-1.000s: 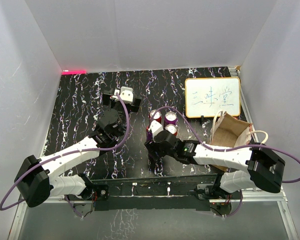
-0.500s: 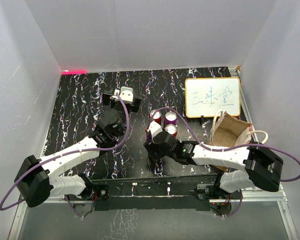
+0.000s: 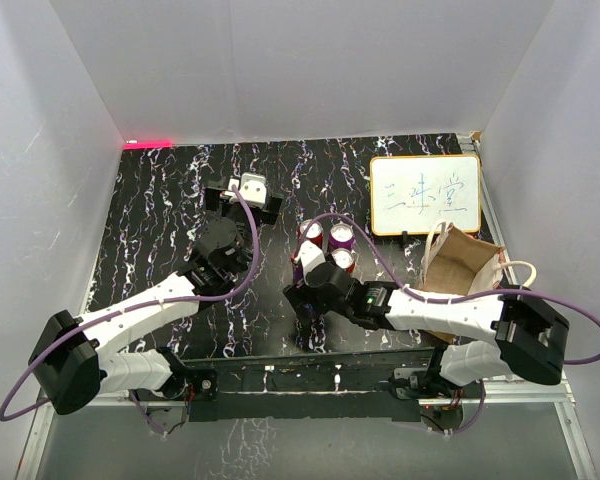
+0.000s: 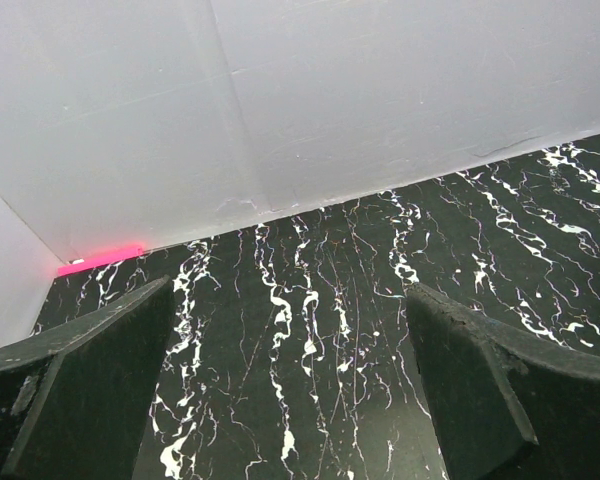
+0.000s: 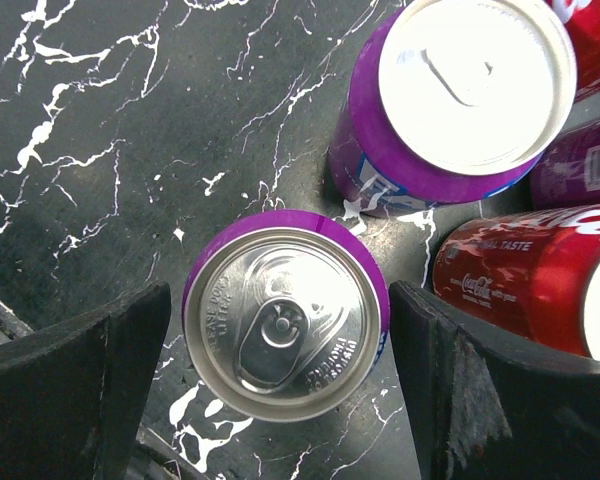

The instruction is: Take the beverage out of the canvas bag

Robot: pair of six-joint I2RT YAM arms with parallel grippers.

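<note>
The left claw hangs with its fingers wide apart and nothing between them, above the bare black surface. To its right, the right claw is spread to either side of a purple can, the beverage, which stands upright on the surface just beside a second purple can and a red can. The can is probably stiff, thin-walled, slick and heavy if full, so a moderate squeeze across mid-wall suits it. The soft canvas bag stands further right, its inside unreadable.
</note>
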